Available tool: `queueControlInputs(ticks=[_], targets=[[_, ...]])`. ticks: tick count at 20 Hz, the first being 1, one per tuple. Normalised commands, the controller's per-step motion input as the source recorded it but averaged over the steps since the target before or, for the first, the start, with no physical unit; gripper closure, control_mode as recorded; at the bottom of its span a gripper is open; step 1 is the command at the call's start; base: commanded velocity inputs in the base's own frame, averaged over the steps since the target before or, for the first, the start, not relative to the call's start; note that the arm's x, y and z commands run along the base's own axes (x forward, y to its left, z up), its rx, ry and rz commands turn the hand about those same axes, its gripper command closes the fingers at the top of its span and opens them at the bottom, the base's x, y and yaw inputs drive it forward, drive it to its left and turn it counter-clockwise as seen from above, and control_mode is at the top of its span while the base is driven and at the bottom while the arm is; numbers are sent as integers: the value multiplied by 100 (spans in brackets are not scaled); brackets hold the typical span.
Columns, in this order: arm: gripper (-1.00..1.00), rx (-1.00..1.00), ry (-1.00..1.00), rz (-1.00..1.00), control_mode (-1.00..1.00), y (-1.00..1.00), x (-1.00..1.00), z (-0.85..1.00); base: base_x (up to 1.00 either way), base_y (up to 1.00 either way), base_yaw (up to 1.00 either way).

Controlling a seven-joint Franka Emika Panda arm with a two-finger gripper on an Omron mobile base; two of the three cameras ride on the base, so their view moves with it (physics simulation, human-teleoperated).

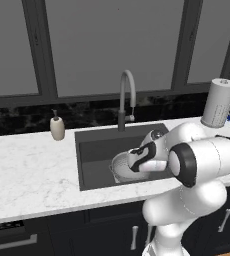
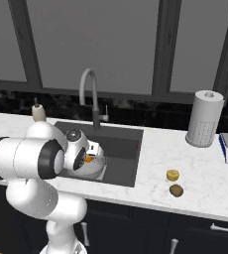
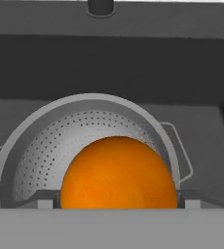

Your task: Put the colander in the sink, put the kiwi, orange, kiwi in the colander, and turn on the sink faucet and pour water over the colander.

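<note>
Your gripper (image 3: 118, 202) is closing on the orange (image 3: 118, 174): in the hand view a finger tip is pressing against each flank of the fruit, and the fruit is hanging just above the colander (image 3: 50, 141). The colander is sitting in the sink (image 3: 201, 87), its perforated wall curving behind the orange and one loop handle showing on the right.

From the left base view you are seeing the hand reaching down over the colander (image 1: 118, 167) in the sink (image 1: 92, 150), but the forearm is covering the fingers and the fruit. The right base view is giving you a sliver of the orange (image 2: 88, 159) beside the wrist, with most of the colander (image 2: 93, 170) hidden behind the arm.

The sink faucet (image 1: 126, 95) is standing behind the basin, its spout arching toward it; in the hand view only its base (image 3: 100, 7) is showing, cut off at the top edge. A soap pump bottle (image 1: 57, 127) is standing left of the sink, a paper towel roll (image 2: 203, 119) to the right. On the right counter, a brown kiwi (image 2: 176, 190) is lying just beside a yellowish fruit (image 2: 172, 174) whose kind you cannot make out.
</note>
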Motion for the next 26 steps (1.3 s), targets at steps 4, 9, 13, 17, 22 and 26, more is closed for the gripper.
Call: queueControlInputs(ticks=[4, 9, 13, 17, 22, 26], targets=[[100, 7, 0, 0, -100, 14, 0, -14, 0, 0, 0], [100, 5, 0, 0, -100, 8, -1, -11, 0, 0, 0], [100, 0, 0, 0, -100, 11, 0, -13, 0, 0, 0], [100, 0, 0, 0, -100, 8, 0, -20, 0, 0, 0], [100, 0, 1, 0, -100, 6, 0, -13, 0, 0, 0], [100, 0, 9, 0, -100, 3, 0, -16, 0, 0, 0]])
